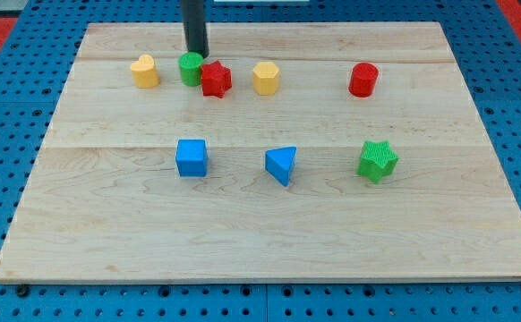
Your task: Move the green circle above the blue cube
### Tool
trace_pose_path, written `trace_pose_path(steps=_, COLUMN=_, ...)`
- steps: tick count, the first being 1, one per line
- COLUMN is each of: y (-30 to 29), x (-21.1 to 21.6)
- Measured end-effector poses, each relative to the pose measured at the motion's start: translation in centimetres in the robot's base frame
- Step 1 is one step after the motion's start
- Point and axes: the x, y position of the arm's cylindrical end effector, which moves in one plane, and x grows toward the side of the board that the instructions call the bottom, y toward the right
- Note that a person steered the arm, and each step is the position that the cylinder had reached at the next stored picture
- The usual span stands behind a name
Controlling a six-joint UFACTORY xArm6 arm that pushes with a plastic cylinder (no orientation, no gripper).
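Green round plastic block (191, 68) sits just below my tip (197, 55), seemingly touching it, its right side against a red star-shaped block (216, 79), with the blue plastic cube (191, 157) well below on the pale wooden board (269, 224).

The green circle (191, 68) stands upright toward the view's top from the blue cube (191, 157), well apart.

Eight blocks (192, 157) — two each: yellow, green, red, blue.
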Motion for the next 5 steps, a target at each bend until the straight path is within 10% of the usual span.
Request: trace_pose_path(steps=5, y=0.8, x=12.3)
